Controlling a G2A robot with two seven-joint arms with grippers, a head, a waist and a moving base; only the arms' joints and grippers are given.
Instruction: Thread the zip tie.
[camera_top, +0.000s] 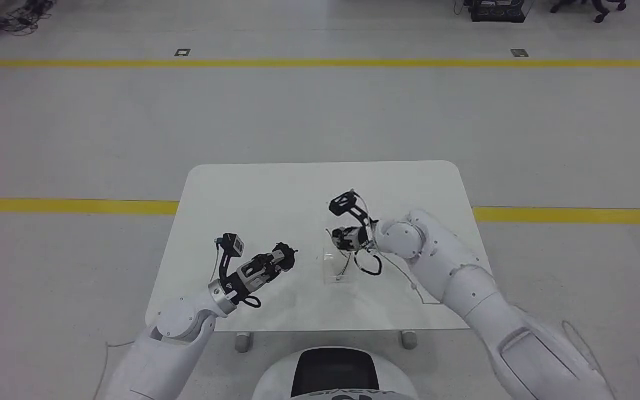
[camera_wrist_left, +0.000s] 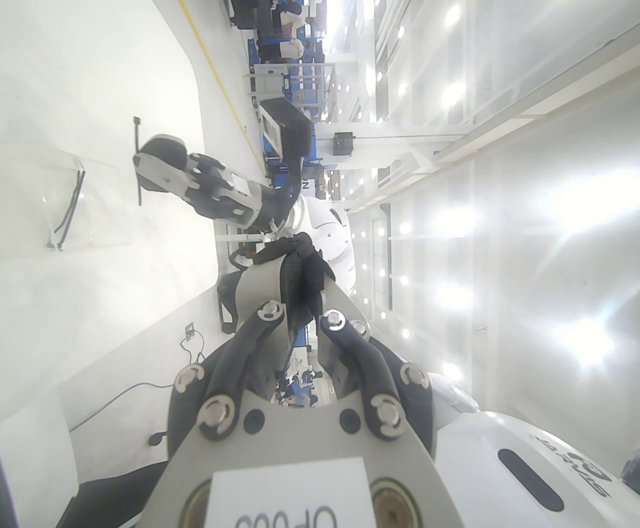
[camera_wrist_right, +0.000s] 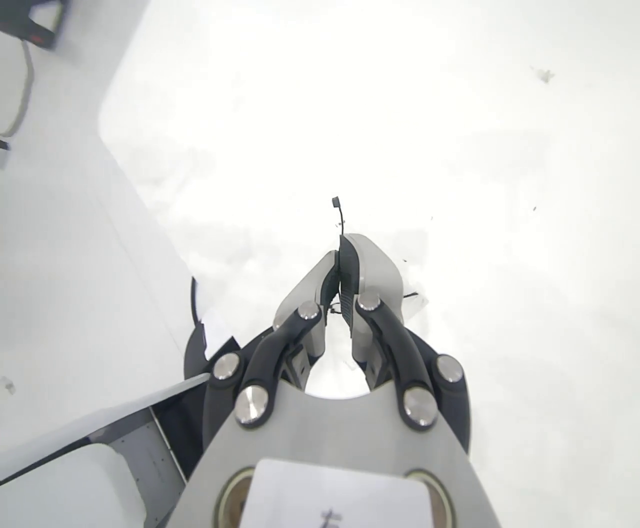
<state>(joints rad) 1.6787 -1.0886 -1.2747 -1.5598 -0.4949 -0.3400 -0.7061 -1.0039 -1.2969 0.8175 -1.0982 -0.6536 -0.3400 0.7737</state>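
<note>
While the right pincer (camera_wrist_right: 342, 250) is clamped shut on a black zip tie (camera_wrist_right: 339, 212), the tie's thin strap pokes out past the fingertips, with the small square head at its far end. From the left wrist view the same tie runs crosswise through the pinched tips and sticks out on both sides of them, head on the longer side. The tie touches nothing but this pincer. Left pincer (camera_wrist_left: 300, 260) is closed too, pads pressed together, a small dark piece sticking out past the tips. It sits well apart from the right pincer and points roughly toward it over the white bench (camera_top: 300, 190). A clear plastic bag (camera_top: 333, 267) lies flat on the bench right beside the right pincer, in the gap between the two pincers but much nearer the right one and apart from the left one. Inside the bag are spare black zip ties (camera_wrist_left: 70, 210), looks like two, side by side and slightly bowed, heads toward one end. Cannot tell whether the held tie's lower end touches the bag.
</note>
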